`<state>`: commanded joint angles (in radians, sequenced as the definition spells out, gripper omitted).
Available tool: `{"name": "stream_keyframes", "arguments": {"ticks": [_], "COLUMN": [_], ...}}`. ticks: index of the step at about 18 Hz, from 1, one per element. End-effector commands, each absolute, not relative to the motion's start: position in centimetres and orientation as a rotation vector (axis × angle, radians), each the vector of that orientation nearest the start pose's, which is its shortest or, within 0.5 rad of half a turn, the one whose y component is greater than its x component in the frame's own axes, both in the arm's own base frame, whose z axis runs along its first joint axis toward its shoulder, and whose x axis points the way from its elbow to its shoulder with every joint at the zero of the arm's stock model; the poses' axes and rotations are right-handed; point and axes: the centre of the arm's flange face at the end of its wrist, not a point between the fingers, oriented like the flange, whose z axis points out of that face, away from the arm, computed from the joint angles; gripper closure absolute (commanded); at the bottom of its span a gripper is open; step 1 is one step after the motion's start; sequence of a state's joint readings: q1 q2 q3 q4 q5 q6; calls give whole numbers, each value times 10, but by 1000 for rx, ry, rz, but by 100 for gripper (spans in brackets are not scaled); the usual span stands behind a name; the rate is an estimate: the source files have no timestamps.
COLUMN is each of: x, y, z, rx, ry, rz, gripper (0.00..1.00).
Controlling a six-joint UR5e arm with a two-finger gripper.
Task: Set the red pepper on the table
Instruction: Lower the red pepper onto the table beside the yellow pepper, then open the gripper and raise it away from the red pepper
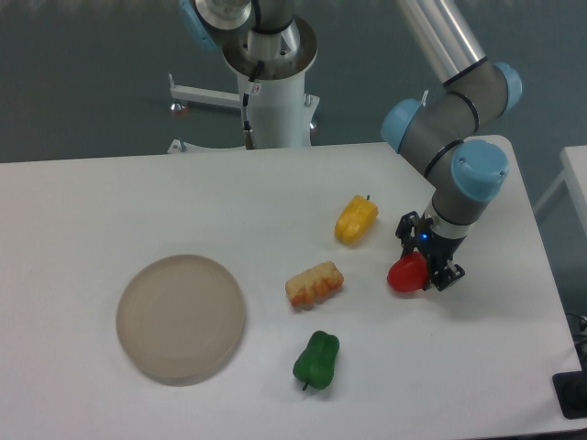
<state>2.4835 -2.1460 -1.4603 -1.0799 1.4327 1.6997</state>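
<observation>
The glossy red pepper point(406, 273) is held at the right side of the white table point(101, 202), low over its surface. My gripper point(424, 257) is shut on the red pepper, with black fingers on either side of it. Whether the pepper touches the tabletop cannot be told from this view. The arm reaches down from the upper right.
A yellow pepper point(356, 220) lies just left of the gripper. A beige lumpy toy food piece point(314, 284) sits mid-table and a green pepper point(317, 358) lies near the front. A round beige plate point(181, 317) rests at the left. The table's right edge is close to the gripper.
</observation>
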Motion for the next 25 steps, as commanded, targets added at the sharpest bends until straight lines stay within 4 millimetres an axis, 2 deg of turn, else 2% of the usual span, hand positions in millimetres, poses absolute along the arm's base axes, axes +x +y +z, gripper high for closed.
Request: {"name": "stream_keyframes", "arguments": {"ticks": [3, 10, 13, 15, 16, 18, 22, 25], "x": [-451, -450, -450, -450, -451, -451, -454, -458], "y": [535, 533, 533, 534, 533, 533, 531, 532], "z": [247, 244, 244, 245, 245, 245, 250, 260], "rx": [-2771, -2772, -2772, -2773, -2774, -2773, -2770, -2771], "ry": [1153, 1155, 1155, 1153, 1151, 1148, 1128, 1114], "rz": [-16, -27, -27, -25, -25, -26, -18, 5], "gripper": [43, 42, 35, 26, 16, 10, 0, 0]}}
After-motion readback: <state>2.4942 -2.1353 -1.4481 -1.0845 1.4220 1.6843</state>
